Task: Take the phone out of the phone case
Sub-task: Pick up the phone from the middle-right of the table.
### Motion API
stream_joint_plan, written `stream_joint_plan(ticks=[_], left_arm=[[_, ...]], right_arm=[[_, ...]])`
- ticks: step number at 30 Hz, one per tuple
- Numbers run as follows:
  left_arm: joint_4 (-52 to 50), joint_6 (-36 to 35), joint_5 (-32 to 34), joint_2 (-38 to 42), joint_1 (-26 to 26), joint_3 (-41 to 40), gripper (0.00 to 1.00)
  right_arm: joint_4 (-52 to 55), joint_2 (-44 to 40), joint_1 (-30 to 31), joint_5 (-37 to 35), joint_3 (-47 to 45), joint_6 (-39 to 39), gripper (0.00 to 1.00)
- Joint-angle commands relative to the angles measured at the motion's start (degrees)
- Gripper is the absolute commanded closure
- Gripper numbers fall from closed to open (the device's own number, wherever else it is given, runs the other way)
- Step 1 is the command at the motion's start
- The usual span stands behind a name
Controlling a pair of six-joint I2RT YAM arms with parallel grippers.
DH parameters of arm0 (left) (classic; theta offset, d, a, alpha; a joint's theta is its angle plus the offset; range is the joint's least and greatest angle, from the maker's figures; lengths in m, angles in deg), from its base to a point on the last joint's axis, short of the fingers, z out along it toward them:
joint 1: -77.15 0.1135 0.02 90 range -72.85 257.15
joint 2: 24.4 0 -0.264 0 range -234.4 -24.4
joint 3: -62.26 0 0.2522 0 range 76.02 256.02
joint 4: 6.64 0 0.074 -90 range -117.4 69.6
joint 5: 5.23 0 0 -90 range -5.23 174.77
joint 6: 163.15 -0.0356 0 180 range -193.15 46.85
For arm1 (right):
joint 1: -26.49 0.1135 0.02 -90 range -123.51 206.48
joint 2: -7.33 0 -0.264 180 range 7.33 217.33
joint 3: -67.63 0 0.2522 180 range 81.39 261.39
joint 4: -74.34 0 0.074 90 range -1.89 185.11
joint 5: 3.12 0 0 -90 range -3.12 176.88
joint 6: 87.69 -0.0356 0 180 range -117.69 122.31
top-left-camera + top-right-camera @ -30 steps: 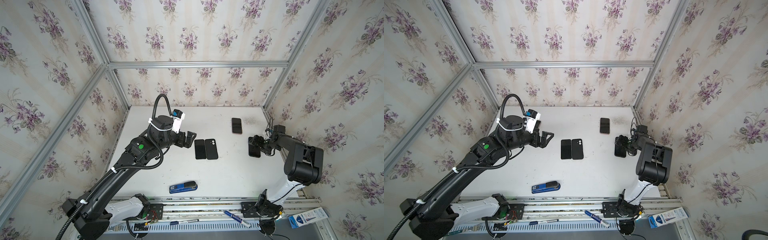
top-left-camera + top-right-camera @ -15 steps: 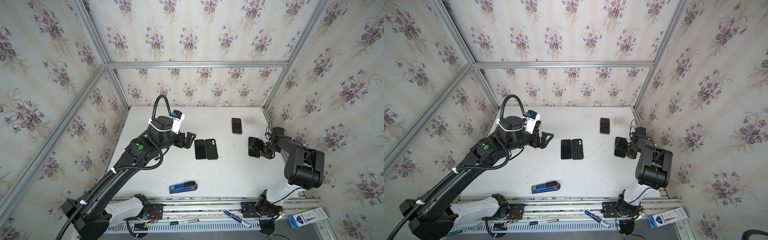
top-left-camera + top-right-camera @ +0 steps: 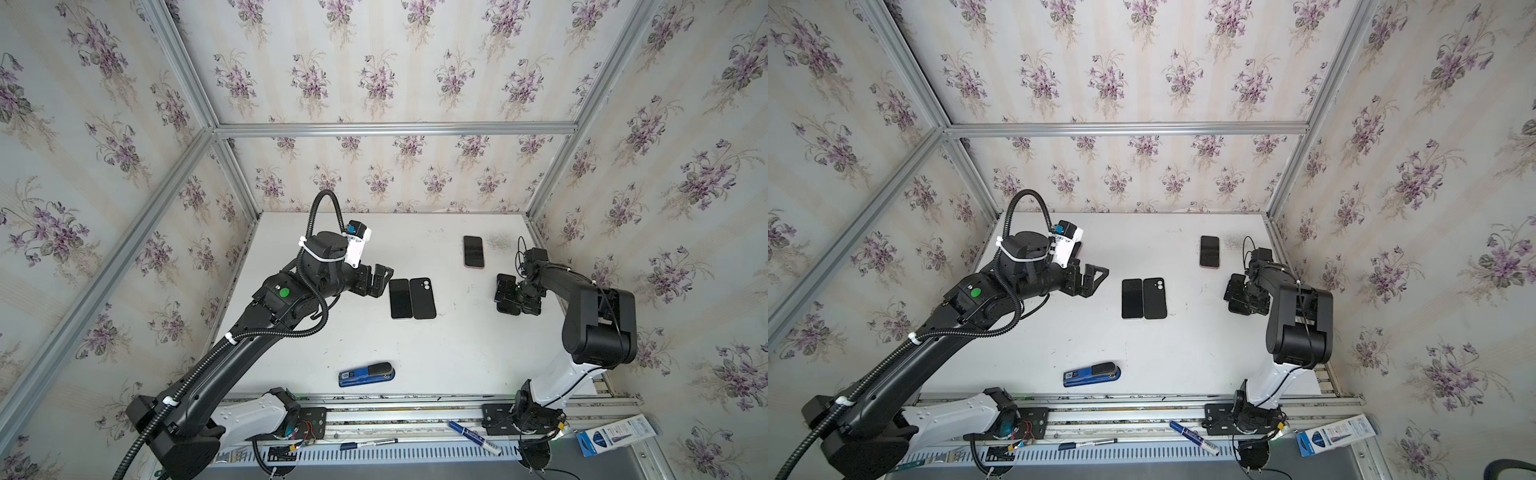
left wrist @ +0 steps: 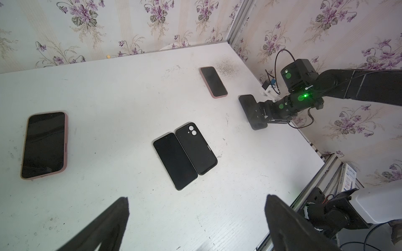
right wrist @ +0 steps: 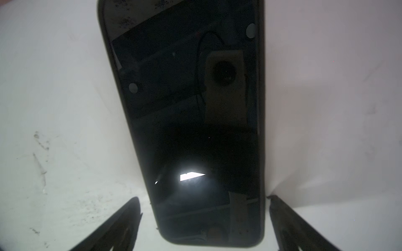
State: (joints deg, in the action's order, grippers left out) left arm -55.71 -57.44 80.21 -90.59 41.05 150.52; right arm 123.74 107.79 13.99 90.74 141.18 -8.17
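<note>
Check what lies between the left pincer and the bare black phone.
Nothing but bare table separates the open left pincer from the black phone, in both top views and the left wrist view.

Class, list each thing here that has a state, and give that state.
left gripper: open, empty.
right gripper: open, straddling the black phone.
black phone: screen up, seemingly cased, ungripped.
bare phone: uncased, screen up.
empty case: lying beside it.
far pink-cased phone: cased, screen up.
second pink-cased phone: same.
stapler: closed.
</note>
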Motion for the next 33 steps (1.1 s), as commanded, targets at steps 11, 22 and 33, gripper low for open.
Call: stream_joint_plan(ticks=[11, 22, 33], left_arm=[[0.9, 0.2, -0.3, -0.3, 0.1, 0.2, 0.00], [1.0, 0.3, -1.3, -2.1, 0.1, 1.7, 0.00], [1.6, 0.8, -2.8, -3.8, 0.2, 3.9, 0.00]], right_arm=[[6.8, 3.0, 2.6, -6.3, 0.2, -2.0, 0.14], [5.7, 2.2, 2.7, -4.1, -0.7, -0.6, 0.29], [2.8, -2.1, 2.7, -1.9, -4.0, -1.7, 0.47]])
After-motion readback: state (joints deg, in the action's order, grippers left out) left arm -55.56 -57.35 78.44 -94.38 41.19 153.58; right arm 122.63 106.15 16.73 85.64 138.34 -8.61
